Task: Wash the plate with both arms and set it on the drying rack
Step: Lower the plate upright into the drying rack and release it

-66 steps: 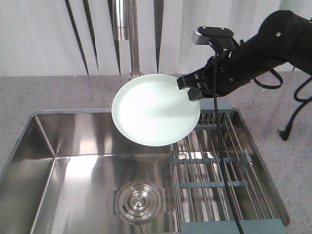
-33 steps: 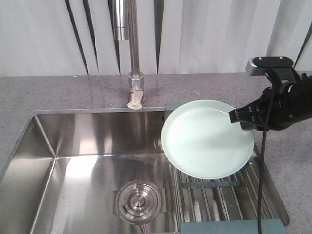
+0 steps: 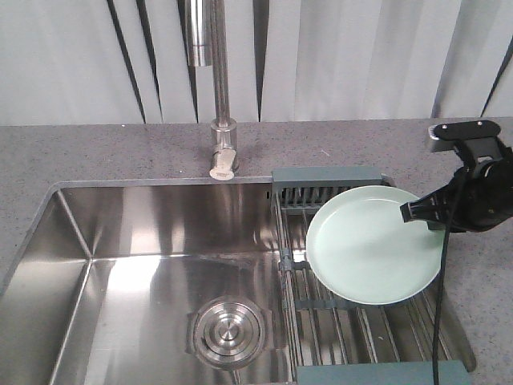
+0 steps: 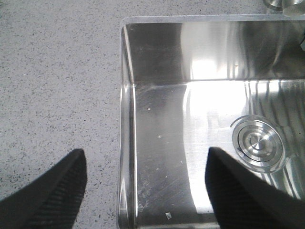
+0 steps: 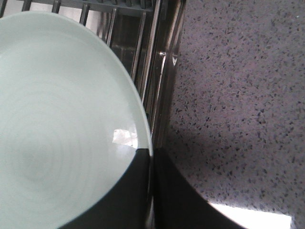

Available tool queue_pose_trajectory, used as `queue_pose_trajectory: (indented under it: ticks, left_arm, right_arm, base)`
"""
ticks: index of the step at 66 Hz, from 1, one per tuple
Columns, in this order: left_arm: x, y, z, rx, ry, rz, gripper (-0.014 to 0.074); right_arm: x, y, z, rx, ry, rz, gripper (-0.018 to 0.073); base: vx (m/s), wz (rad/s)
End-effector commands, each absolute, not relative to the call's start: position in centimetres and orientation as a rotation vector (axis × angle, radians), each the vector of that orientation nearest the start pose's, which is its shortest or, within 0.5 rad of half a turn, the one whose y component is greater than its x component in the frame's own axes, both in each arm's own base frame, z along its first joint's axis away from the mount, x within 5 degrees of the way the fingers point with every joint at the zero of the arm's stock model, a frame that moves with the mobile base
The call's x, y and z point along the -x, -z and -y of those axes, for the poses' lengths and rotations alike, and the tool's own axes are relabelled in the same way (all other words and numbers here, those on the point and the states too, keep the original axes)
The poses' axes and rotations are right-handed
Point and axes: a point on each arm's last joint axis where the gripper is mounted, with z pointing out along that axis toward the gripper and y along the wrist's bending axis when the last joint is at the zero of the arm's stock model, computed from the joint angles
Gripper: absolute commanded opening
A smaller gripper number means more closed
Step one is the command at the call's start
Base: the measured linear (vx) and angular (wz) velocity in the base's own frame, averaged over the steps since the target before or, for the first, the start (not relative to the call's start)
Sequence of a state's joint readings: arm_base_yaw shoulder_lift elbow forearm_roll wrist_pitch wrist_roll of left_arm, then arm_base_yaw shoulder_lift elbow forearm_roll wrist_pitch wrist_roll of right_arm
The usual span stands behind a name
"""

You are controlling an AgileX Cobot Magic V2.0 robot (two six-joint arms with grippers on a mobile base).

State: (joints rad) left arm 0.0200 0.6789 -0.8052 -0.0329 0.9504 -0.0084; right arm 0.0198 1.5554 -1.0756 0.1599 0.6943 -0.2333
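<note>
The pale mint-green plate [image 3: 373,247] hangs tilted over the drying rack [image 3: 325,178], which sits in the right part of the sink. My right gripper [image 3: 418,212] is shut on the plate's right rim; in the right wrist view the plate [image 5: 57,119] fills the left side and the right gripper [image 5: 150,164] pinches its edge. The rack's rods [image 5: 143,43] show behind the plate. My left gripper [image 4: 145,164] is open, hovering over the sink's left wall [image 4: 126,143] with nothing between its fingers; it does not appear in the front view.
A tall steel faucet [image 3: 216,88] stands behind the sink. The drain [image 3: 228,330] lies in the basin floor, left of the rack. Speckled grey countertop [image 3: 96,156] surrounds the sink basin [image 3: 68,216]. A black cable [image 3: 437,321] hangs from the right arm across the rack.
The right arm has carried the plate from under the faucet rightward and down, so it now hangs low over the rack. The faucet base and the rack's slotted end have come into view.
</note>
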Motion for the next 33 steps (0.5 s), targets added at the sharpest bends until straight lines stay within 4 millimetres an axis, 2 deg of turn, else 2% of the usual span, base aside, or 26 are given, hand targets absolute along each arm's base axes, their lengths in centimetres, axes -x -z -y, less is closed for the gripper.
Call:
queue_pose_trajectory:
  ticks: [1, 21, 33]
  left_arm:
    - [-11.5, -35.5, 0.0, 0.051, 0.044, -2.23, 0.0495]
    - [-11.5, -35.5, 0.0, 0.051, 0.044, -2.23, 0.0495]
    - [-11.5, -35.5, 0.0, 0.051, 0.044, -2.23, 0.0495]
  right_arm:
    - [-32.9, -25.6, -1.5, 0.198, -0.084, -2.55, -0.0004]
    - [-34.5, -21.8, -1.5, 0.171, -0.097, -2.631, 0.0013]
    - [-34.5, -21.9, -1.5, 0.16, -0.1, -2.629, 0.0118]
  base:
    - [0.0, 0.0]
    - [0.0, 0.0]
    - [0.0, 0.0]
